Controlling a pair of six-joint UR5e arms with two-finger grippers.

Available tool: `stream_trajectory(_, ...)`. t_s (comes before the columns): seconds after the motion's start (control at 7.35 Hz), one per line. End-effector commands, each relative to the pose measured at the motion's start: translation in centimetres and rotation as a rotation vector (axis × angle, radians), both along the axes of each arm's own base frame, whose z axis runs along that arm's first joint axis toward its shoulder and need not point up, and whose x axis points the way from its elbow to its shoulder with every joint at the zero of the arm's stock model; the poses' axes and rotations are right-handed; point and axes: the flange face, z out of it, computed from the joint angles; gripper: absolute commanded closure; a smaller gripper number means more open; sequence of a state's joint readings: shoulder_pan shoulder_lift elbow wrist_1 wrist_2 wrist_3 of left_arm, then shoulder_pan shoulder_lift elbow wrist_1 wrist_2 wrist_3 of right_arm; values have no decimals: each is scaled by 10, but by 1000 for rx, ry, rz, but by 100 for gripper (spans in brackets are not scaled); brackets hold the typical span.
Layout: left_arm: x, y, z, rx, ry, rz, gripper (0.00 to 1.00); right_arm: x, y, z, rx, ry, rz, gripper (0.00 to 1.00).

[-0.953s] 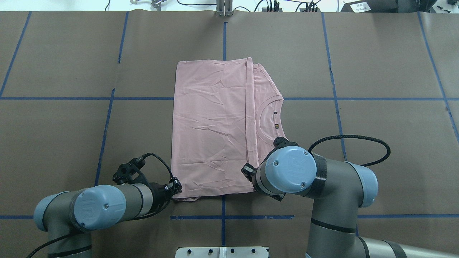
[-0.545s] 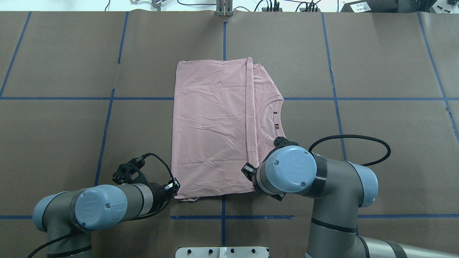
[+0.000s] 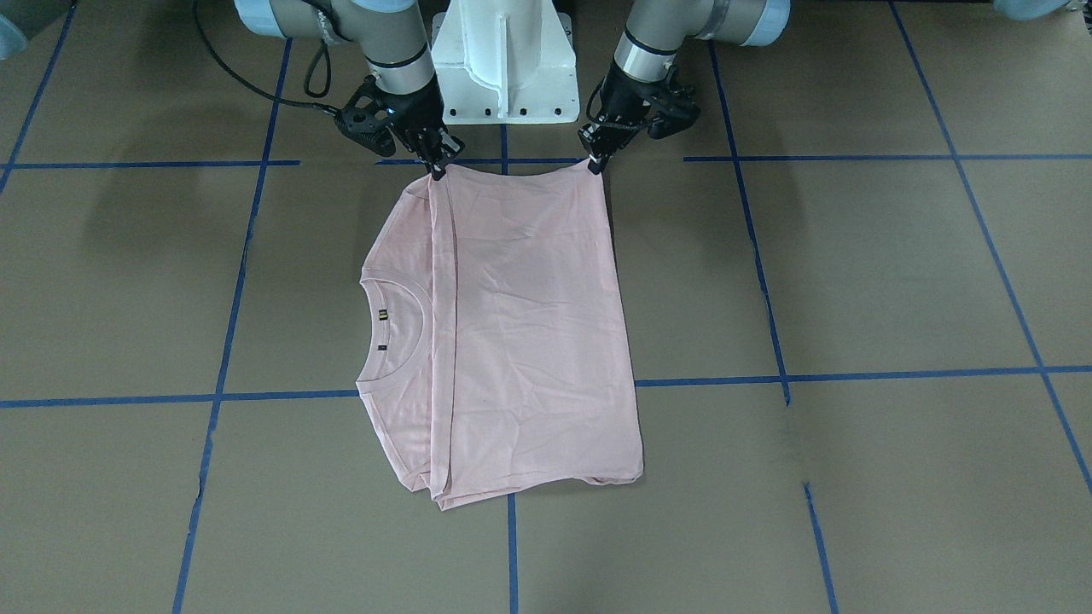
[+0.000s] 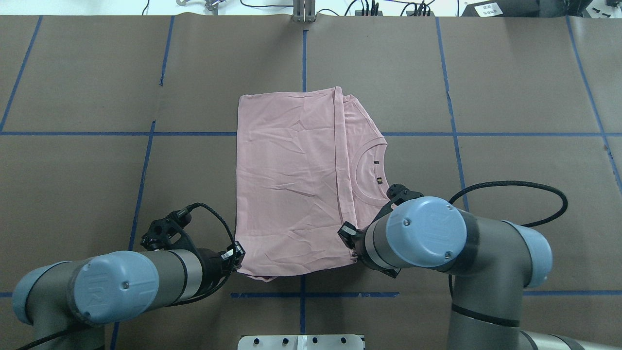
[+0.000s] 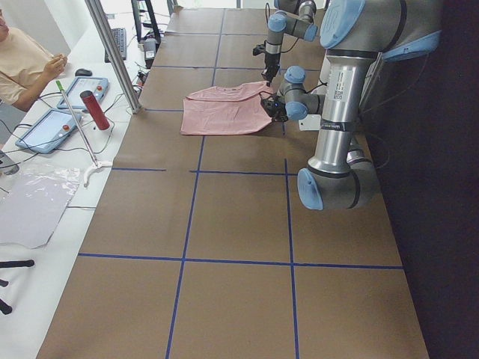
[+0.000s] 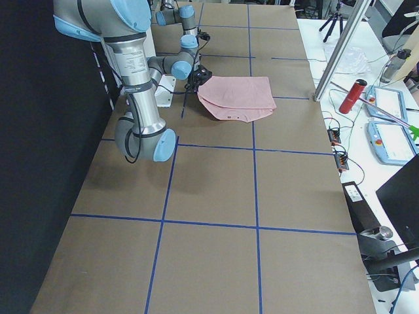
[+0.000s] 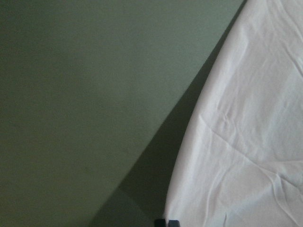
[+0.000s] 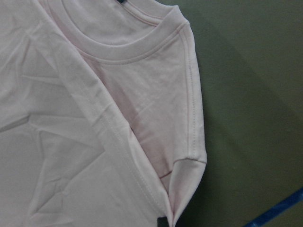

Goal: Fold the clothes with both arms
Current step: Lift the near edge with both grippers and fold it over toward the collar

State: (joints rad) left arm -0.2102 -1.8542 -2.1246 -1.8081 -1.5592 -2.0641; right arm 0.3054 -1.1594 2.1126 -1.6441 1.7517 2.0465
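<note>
Pink, thin jersey makes up the T-shirt, which lies folded into a creased, roughly rectangular panel on the table straight out from the white pedestal. Its ribbed round collar and one stitched hem peek out from under the folded layer on the side toward the right arm.

The left gripper and the right gripper each have their black fingertips pinched together on one of the two shirt corners nearest the pedestal, and those corners are drawn up into small peaks.

The table is covered in matte brown sheeting crossed by blue tape lines. On the far side from the pedestal a white bench carries tablets and a red bottle, with a person seated beside them.

Compared with half a second ago, the whole shirt has slid a little toward the pedestal. The right arm has risen a little, and the left arm has risen too, both still holding the shirt.
</note>
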Motion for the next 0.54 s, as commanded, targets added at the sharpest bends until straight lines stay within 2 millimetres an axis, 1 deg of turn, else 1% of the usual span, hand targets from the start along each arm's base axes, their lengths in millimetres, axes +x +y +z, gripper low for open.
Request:
stream_trajectory(0.0, -36, -27, -71, 17, 19, -61, 100, 40, -24, -15, 3, 5, 61, 100)
stream_trajectory(0.14, -50, -72, -83, 96, 5, -110, 100, 43, -81, -33, 5, 0, 105, 100)
stream_trajectory(0.27, -56, -111, -76, 139, -40, -141, 100, 39, -136, -37, -27, 17, 119, 100)
stream_trajectory(0.41, -49, -148, -67, 173, -87, -164, 100, 41, -171, -39, -28, 33, 128, 100)
